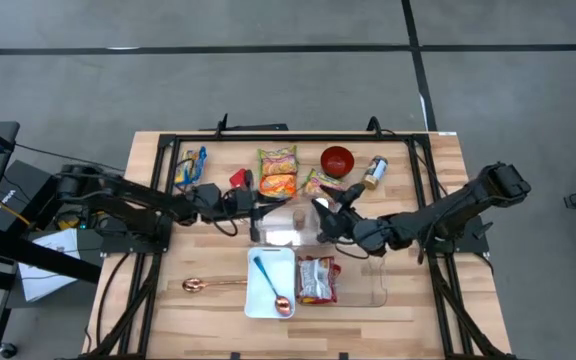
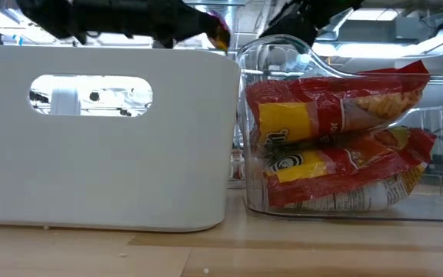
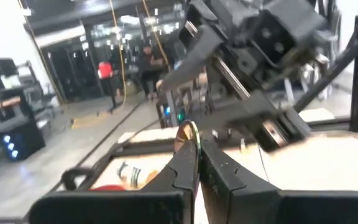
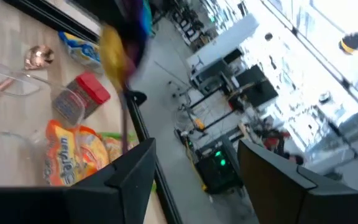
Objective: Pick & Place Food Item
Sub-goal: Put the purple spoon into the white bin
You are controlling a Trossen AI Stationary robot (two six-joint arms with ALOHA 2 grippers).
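High view: wooden surface (image 1: 408,310) inside a black frame. Left gripper (image 1: 260,210) reaches in from the left, clenched, near mid-surface; whether anything sits between its fingers cannot be told here. Right gripper (image 1: 320,212) comes from the right, just beside it, over a clear plastic bin (image 1: 376,285). Red-and-yellow snack packets lie in another clear bin in front. A white rectangular bin (image 1: 268,300) touches its left side and holds a blue-handled copper spoon (image 1: 271,284). A copper spoon (image 1: 203,285) lies on the wood left of it. Behind: orange noodle packets (image 1: 278,172), red bowl (image 1: 337,159), small jar (image 1: 374,172).

Low view: white bin (image 2: 106,138) with handle cut-out at left, clear bin (image 2: 344,200) at right with two snack packets stacked inside. Arms dark overhead.

Left wrist view: fingers (image 3: 182,177) pressed together, with a small shiny thing at their tips; right arm looms close beyond.

Right wrist view: fingers (image 4: 135,171) released, spread apart. Noodle packets (image 4: 73,155) and red-lidded jar (image 4: 79,99) on the surface.
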